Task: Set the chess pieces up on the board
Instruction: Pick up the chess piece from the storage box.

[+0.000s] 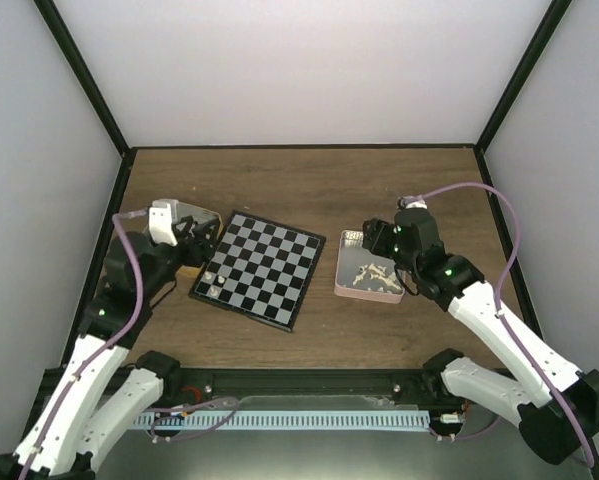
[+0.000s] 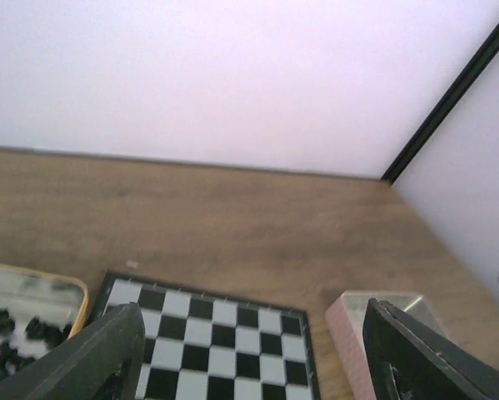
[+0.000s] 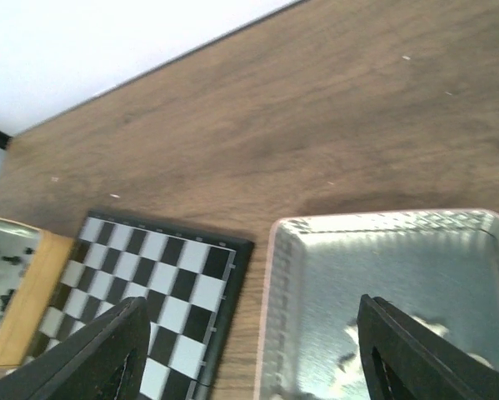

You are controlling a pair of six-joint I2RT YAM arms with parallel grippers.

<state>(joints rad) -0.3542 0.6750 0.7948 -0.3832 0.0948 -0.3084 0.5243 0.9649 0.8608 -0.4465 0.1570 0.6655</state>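
White pieces (image 1: pixel 367 272): in the tin (image 1: pixel 364 296) right of the board (image 1: pixel 264 268), beneath my right gripper (image 1: pixel 377 240).
Left gripper (image 1: pixel 201 238): at board's left edge.
Fingers: both pairs spread, empty.

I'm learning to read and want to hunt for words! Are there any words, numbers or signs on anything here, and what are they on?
No text can be read in any of these views.
The board: only black and pale squares; no letters or numbers that I can make out on its rim.
The pink tin: plain metal, no label showing.
The yellow tin: plain, no label showing.
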